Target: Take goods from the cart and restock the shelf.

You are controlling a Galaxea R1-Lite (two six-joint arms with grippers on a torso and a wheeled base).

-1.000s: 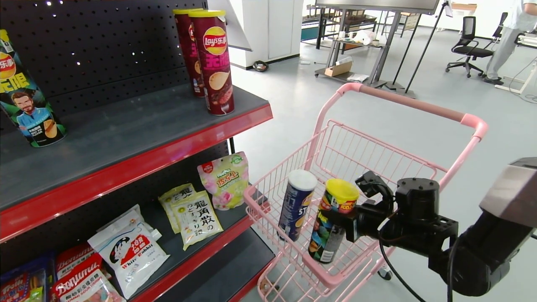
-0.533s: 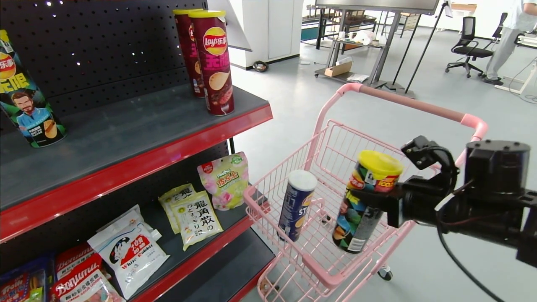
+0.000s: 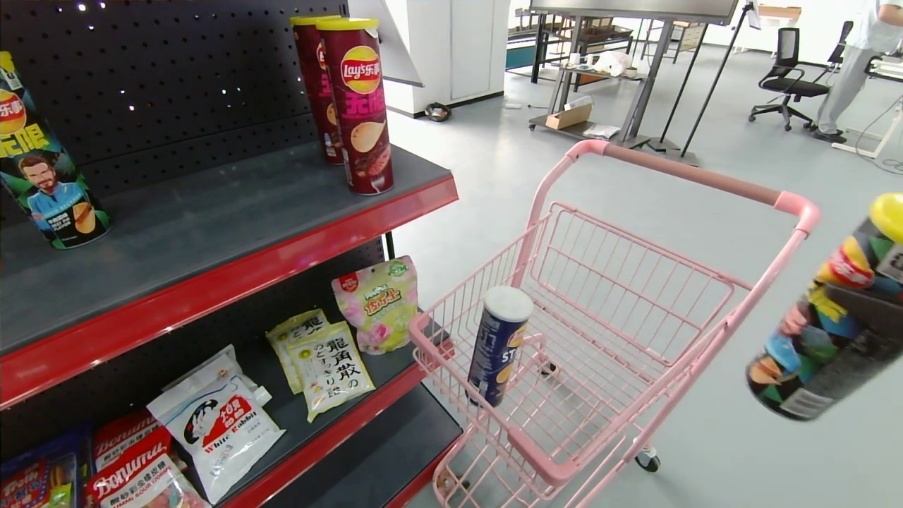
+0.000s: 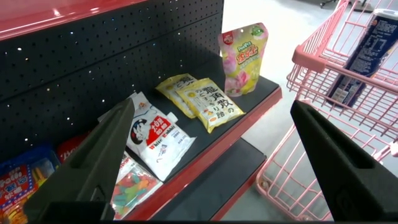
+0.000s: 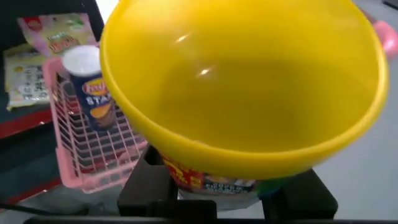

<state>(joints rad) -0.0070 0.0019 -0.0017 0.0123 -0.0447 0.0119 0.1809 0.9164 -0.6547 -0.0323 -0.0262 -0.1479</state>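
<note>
1. Firmly clamped on a yellow-lidded can point(image 3: 822, 321), the right end effector point(image 5: 221, 190) grips its body, with a black finger point(image 5: 144, 186) on either side just under the lid.
2. Seen from the head view, that can hangs tilted in the air at the 3 o'clock edge. Its lid points toward 1 o'clock and its base toward 7 o'clock. It is outside the cart point(image 3: 607, 282), past the cart's 3 o'clock rail.
3. Over by the shelf, the left end effector point(image 4: 211, 155) has its two dark fingers wide apart, with nothing between them. Beyond them lie the lower board's bags and a corner of the cart.
4. Next outward, the pink wire cart stands on the floor at about 4 o'clock from the shelf point(image 3: 211, 219), its corner just beside the lower board. A blue can point(image 3: 497, 346) with a white lid stands nearly upright at the basket's 9 o'clock side, near the wire wall closest to the shelf.
5. Higher up, the shelf's grey upper board with a red edge carries two maroon cans point(image 3: 363, 106). They stand upright at its 1 o'clock corner, one just behind the other. A green can point(image 3: 46, 176) stands well apart at the 9 o'clock end.
6. Lower down, the lower board holds a white bag point(image 3: 219, 423), two overlapping yellow bags point(image 3: 328, 367) and a green-and-pink pouch point(image 3: 377, 303) propped at the end nearest the cart.
</note>
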